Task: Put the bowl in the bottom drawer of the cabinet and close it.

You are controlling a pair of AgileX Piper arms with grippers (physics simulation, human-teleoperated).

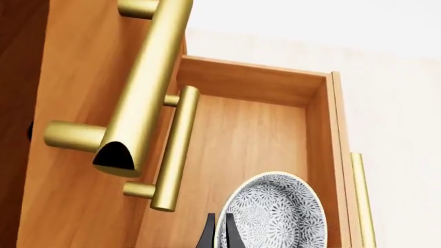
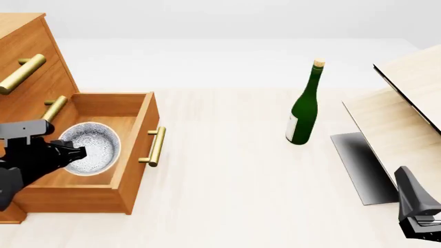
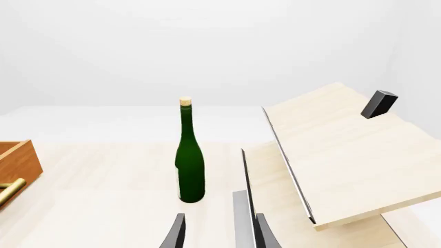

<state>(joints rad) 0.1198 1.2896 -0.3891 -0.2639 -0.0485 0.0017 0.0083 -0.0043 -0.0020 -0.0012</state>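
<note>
Your left gripper [image 2: 74, 153] was pinching the near-left rim of the bowl [image 2: 91, 148], which sat low inside the open bottom drawer [image 2: 141, 135] of the cabinet [image 2: 28, 49]; whether it rested on the drawer floor could not be told. Your right gripper [image 2: 426, 223] stood parted and empty at the near right, well apart from the green wine bottle [image 2: 303, 112].

The risks, as they looked:
- Lifting away before letting go could have tipped the bowl or dragged it out.
- The middle drawer's brass handle [image 1: 175, 150] hung close above your wrist; rising carelessly could have struck it.
- Pushing the drawer's handle [image 2: 156, 146] off-centre could have jammed the drawer.
</note>
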